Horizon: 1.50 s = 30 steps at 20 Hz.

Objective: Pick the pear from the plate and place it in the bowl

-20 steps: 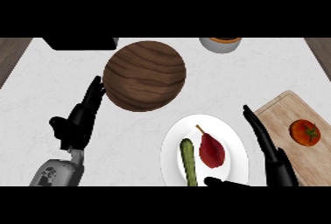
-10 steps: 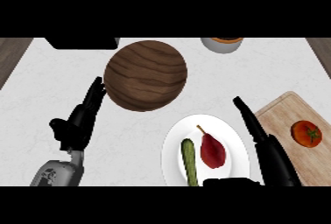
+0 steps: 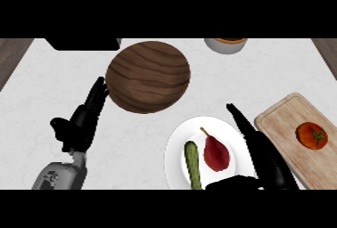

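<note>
Pear (image 3: 216, 153), dark red, on white plate (image 3: 176, 153) beside cucumber (image 3: 193, 164): right hand (image 3: 260, 147), fingers straight, at 3 o'clock, should curl round pear only; left hand (image 3: 82, 120) open, resting; bowl (image 3: 148, 75) at 11 o'clock

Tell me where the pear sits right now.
In the head view the red pear lies on the white plate at lower centre-right, just right of the green cucumber and left of the right robot hand, below the wooden bowl.

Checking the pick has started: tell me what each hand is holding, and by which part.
Nothing is held. The right hand is open beside the pear on the plate; the left hand rests open left of the bowl.
</note>
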Motion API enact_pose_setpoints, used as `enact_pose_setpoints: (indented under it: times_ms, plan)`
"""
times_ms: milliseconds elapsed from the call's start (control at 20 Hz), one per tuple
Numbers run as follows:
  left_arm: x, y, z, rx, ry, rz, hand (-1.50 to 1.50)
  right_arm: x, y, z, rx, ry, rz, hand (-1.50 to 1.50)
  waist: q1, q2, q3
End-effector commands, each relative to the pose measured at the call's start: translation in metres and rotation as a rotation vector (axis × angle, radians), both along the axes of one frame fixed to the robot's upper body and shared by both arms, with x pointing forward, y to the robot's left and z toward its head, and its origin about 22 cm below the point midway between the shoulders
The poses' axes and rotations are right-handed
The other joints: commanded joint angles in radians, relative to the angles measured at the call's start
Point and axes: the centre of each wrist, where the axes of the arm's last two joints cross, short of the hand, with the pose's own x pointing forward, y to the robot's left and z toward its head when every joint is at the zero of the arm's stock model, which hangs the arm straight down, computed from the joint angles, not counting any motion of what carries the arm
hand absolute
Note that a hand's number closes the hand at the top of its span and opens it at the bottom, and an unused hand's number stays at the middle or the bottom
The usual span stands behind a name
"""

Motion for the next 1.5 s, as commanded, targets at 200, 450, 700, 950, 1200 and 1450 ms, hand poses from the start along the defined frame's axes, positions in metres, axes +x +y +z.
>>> enact_pose_setpoints:
  times_ms: [200, 450, 700, 950, 1200, 1450]
  plan:
    - [-0.015, 0.013, 0.007, 0.001, -0.015, 0.001, 0.0, 0.006, -0.019, -0.013, 0.066, -0.013, 0.032, -1.5, 0.0, -0.001, 0.0]
    - [0.003, 0.013, 0.013, 0.004, 0.002, 0.005, 0.0, -0.007, -0.008, -0.004, 0.166, -0.026, 0.042, -1.5, -0.003, -0.001, 0.0]
    - [0.003, 0.011, -0.008, 0.001, -0.014, -0.001, 0.0, -0.017, -0.012, -0.027, 0.19, -0.026, 0.045, -1.5, -0.003, 0.0, 0.0]
    - [-0.008, 0.002, 0.002, 0.002, -0.002, -0.004, 0.0, -0.011, -0.017, -0.043, 0.248, -0.008, 0.029, -1.5, -0.001, -0.001, 0.0]
    - [-0.003, 0.001, -0.003, 0.016, -0.012, 0.003, 0.0, 0.011, -0.019, -0.064, 0.266, 0.031, 0.015, -1.5, 0.0, 0.001, 0.0]
    - [-0.013, 0.013, -0.002, 0.021, -0.019, 0.006, 0.0, 0.005, 0.011, -0.084, 0.273, 0.036, 0.021, -1.5, 0.001, 0.0, 0.0]
